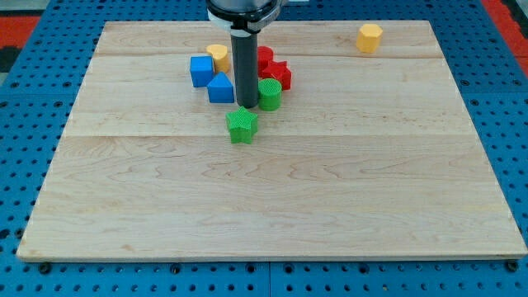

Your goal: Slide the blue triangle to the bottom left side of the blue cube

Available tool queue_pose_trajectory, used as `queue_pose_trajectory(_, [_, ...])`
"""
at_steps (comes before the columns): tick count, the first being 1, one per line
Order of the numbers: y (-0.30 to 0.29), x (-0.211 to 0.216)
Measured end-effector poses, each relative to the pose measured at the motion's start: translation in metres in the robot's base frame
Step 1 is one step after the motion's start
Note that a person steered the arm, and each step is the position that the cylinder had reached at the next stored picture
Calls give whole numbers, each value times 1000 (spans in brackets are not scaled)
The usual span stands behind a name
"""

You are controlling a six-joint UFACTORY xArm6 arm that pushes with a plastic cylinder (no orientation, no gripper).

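Observation:
The blue triangle (220,88) lies on the wooden board just to the lower right of the blue cube (200,71), touching or nearly touching it. My tip (246,105) stands right beside the blue triangle's right edge, between it and a green cylinder (270,94). The dark rod rises from there to the view's top.
A yellow block (219,56) sits behind the blue cube. Two red blocks (275,69) lie behind the green cylinder. A green star-shaped block (242,125) lies just below my tip. A yellow hexagonal block (370,37) sits at the board's top right.

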State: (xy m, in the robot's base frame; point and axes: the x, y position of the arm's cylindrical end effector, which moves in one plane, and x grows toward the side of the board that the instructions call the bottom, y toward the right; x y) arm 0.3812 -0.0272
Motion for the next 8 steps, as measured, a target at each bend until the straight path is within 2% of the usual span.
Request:
queue_pose_trajectory(1, [-13,-3])
queue_pose_trajectory(2, [1,-3])
queue_pose_trajectory(3, [-15,-5])
queue_pose_trajectory(5, [-58,20])
queue_pose_trajectory(6, [-55,22])
queue_pose_trajectory(8, [-8,9])
